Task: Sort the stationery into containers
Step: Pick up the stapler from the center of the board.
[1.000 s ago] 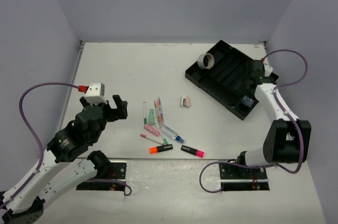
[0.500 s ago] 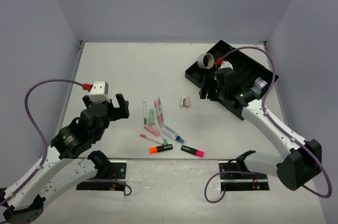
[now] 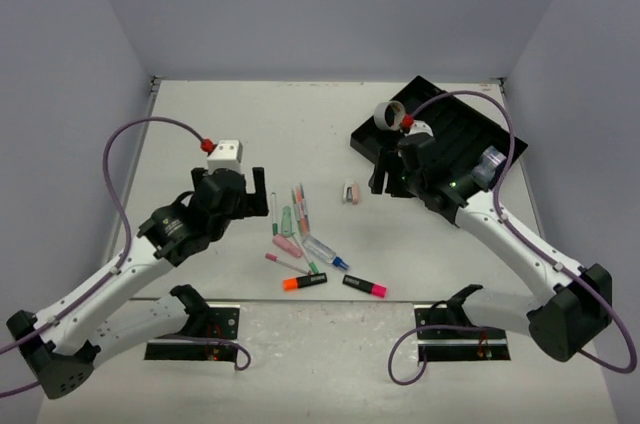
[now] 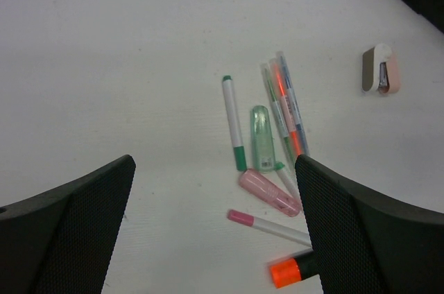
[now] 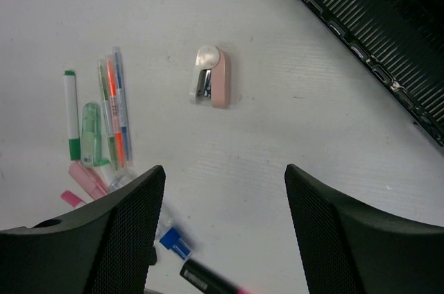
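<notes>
Pens (image 3: 298, 209) and caps lie loose mid-table, with an orange-ended highlighter (image 3: 304, 283) and a pink-ended highlighter (image 3: 366, 287) nearer me. A pink-and-white mini stapler lies apart, to their right. The black divided tray (image 3: 447, 134) sits far right, a grey tape ring (image 3: 388, 117) at its left corner. My left gripper (image 3: 246, 194) hovers open just left of the pens; its wrist view shows a green-tipped pen (image 4: 233, 124) and pink-tipped pen (image 4: 267, 223) beyond the left gripper (image 4: 214, 162). My right gripper (image 3: 389, 178) is open above the table beside the tray, with the stapler (image 5: 211, 77) ahead of the right gripper (image 5: 223, 169).
A blue-capped clear item (image 3: 327, 254) lies at the pile's right edge. The tray's ribbed edge (image 5: 368, 27) fills the right wrist view's top right. Grey walls close the table on three sides.
The left arm reached down and right, up to the pens. The right arm swung left from the tray's right end to its near-left side, by the stapler. Both grippers stayed open.
</notes>
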